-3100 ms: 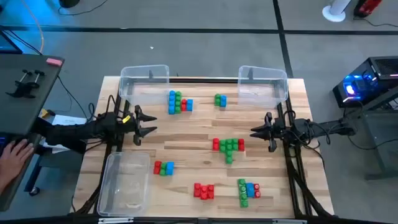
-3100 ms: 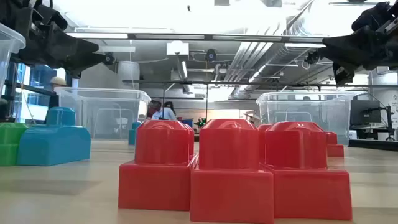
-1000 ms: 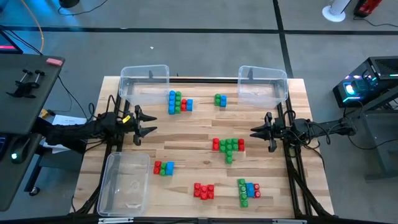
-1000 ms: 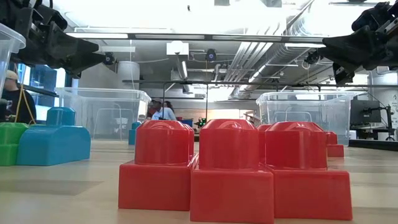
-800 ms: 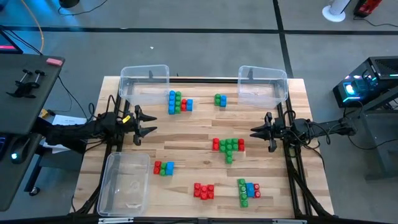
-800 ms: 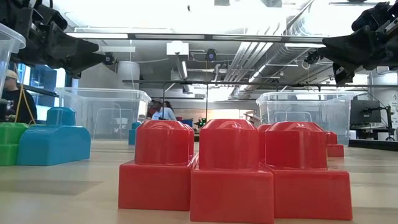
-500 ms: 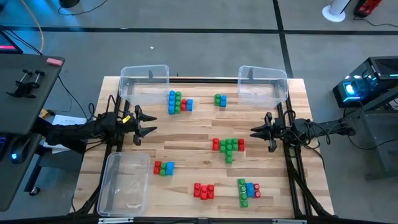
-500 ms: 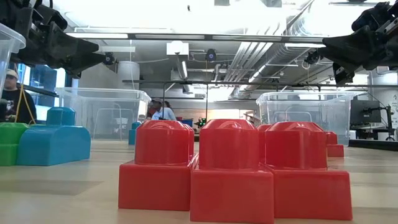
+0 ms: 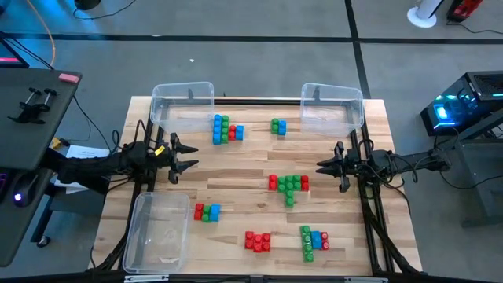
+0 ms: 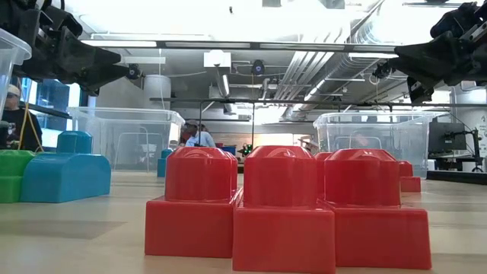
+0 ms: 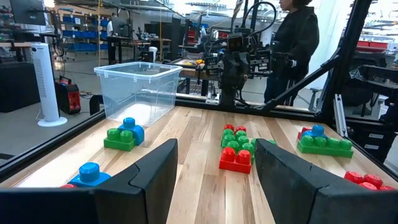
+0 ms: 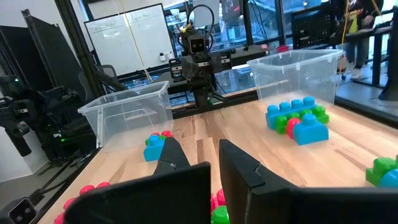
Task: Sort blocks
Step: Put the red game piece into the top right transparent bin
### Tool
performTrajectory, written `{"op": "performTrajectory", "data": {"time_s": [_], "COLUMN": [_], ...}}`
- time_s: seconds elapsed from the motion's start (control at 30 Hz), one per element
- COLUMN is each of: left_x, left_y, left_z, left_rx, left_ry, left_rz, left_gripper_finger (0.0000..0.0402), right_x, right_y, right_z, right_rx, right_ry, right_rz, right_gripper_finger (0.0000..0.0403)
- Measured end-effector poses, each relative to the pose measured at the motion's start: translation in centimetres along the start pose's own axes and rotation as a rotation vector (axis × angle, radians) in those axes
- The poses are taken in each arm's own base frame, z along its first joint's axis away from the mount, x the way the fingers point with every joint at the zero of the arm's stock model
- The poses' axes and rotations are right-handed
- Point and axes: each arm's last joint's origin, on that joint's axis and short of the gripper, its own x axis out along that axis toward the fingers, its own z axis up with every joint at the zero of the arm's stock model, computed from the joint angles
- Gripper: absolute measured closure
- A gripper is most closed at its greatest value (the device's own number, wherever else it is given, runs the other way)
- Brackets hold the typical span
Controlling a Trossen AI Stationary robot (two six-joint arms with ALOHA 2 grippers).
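progress: basically nothing sorted so far, by the look of it. All the blocks sit loose on the bench point(image 9: 236, 169), and all three clear bins look empty.
left end effector point(image 9: 185, 157): hovering over the bench's left side, between the back-left bin point(image 9: 182, 102) and the front-left bin point(image 9: 156, 233), fingers parted fairly wide, holding nothing.
red-green-blue cluster point(image 9: 207, 211): just right of the front-left bin, probably the easiest first grab.
blue-green-red cluster point(image 9: 226, 129): just right of the back-left bin.
red cluster point(image 9: 257, 240): near the front edge, well right of the front-left bin.
green-and-red cluster point(image 9: 288, 186): mid bench, well right of the front-left bin.
green-blue pair point(image 9: 278, 126): just left of the back-right bin point(image 9: 332, 105).
green-blue-red cluster point(image 9: 313, 241): front right, far from any bin.
right end effector point(image 9: 321, 167): over the right side, below the back-right bin in the high view, fingers closed up tight, empty.
what's left: pretty much the whole job.
view differences: high view gives the full layout; low view is mostly filled by the red cluster and hides that layout; left wrist view shows a person point(image 11: 297, 43) standing beyond the bench, which the high view misses.
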Motion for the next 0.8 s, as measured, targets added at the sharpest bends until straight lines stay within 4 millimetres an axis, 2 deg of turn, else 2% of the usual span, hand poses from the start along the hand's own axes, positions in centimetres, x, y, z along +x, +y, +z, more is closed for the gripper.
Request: {"op": "performTrajectory", "data": {"time_s": [0.07, 0.23, 0.33, 0.43, 0.5, 0.57, 0.7, 0.8], "left_x": [0.0, 0.0, 0.0, 0.0, 0.0, 0.0, 0.0, 0.0], "left_y": [0.0, 0.0, 0.0, 0.0, 0.0, 0.0, 0.0, 0.0], "left_z": [0.0, 0.0, 0.0, 0.0, 0.0, 0.0, 0.0, 0.0], "left_rx": [0.000, 0.000, 0.000, 0.000, 0.000, 0.000, 0.000, 0.000], "left_ry": [0.000, 0.001, 0.001, 0.000, 0.000, 0.000, 0.000, 0.000], "left_rz": [0.000, 0.000, 0.000, 0.000, 0.000, 0.000, 0.000, 0.000], "left_gripper_finger": [0.0202, 0.0202, 0.0202, 0.0202, 0.0202, 0.0202, 0.0202, 0.0202], "right_x": [0.0, -0.7, -1.3, -1.8, -1.5, -0.4, 2.5, 4.3], "right_y": [0.0, 0.2, 0.1, 0.8, 1.6, 2.4, 3.8, 4.3], "right_z": [0.5, 3.7, 5.0, 6.9, 8.3, 9.5, 10.8, 10.6], "right_rx": [0.050, 0.577, 0.643, 0.604, 0.588, 0.571, 0.442, 0.360], "right_ry": [-0.056, -0.391, -0.558, -0.610, -0.520, -0.344, 0.096, 0.420], "right_rz": [-0.033, 0.063, 0.058, 0.218, 0.335, 0.359, 0.213, 0.073], "right_gripper_finger": [0.0402, 0.0402, 0.0402, 0.0402, 0.0402, 0.0402, 0.0402, 0.0402]}}
